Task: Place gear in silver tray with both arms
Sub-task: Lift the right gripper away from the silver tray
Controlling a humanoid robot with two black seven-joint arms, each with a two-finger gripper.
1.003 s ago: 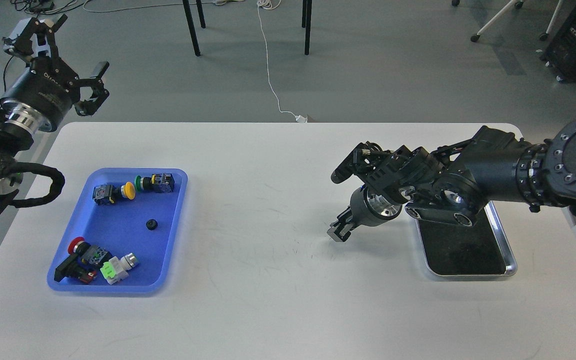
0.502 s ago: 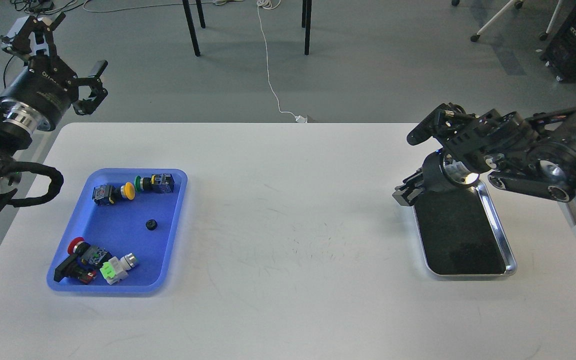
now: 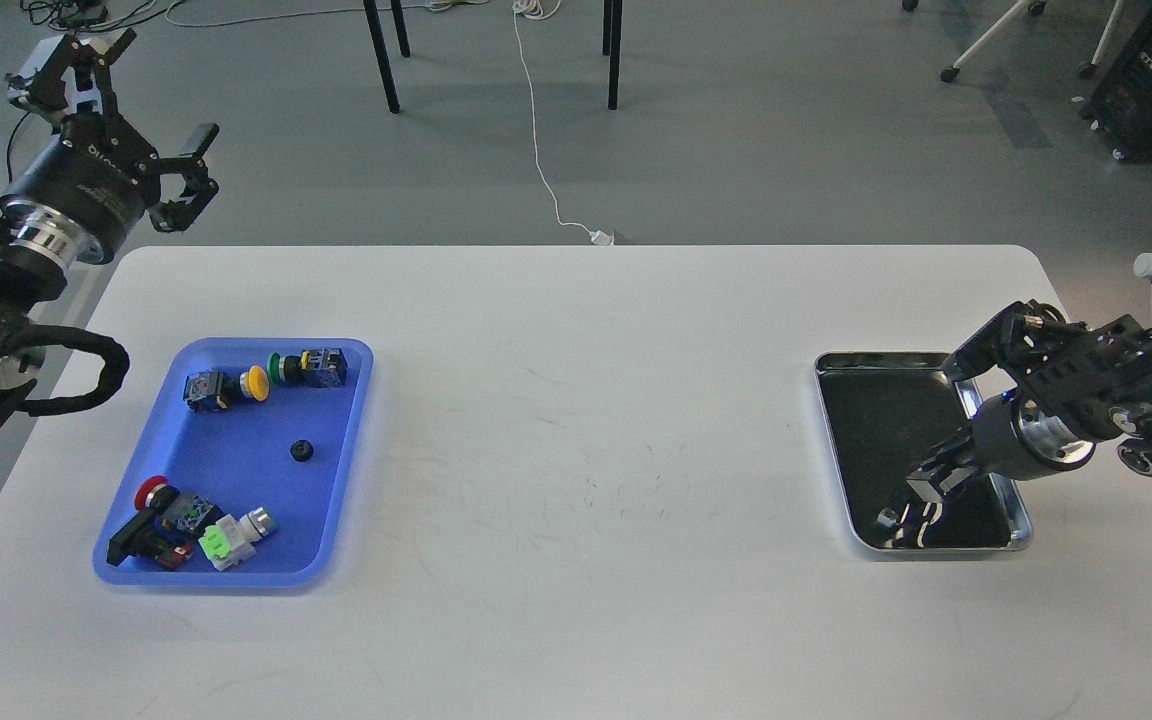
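Note:
The gear [image 3: 303,450], a small black ring, lies in the middle of the blue plastic tray [image 3: 232,580] on the left of the table. The silver tray [image 3: 896,357] lies at the right, its dark bottom bare where it shows. My right gripper [image 3: 934,482] hangs low over the tray's near right part, pointing down and left; its fingers are dark and close together, and I cannot tell whether they hold anything. Its reflection shows in the tray bottom. My left gripper [image 3: 141,115] is open and empty, raised beyond the table's far left corner.
The blue tray also holds several push-button switches: yellow [image 3: 256,380] and green [image 3: 279,366] at its far end, red [image 3: 152,492] and white-green [image 3: 231,538] at its near end. Chair legs and cables are on the floor behind the white table [image 3: 576,480].
My right arm swung from the table's middle to the right and then down and back, so its gripper now hangs over the silver tray's near part. My left arm barely moved.

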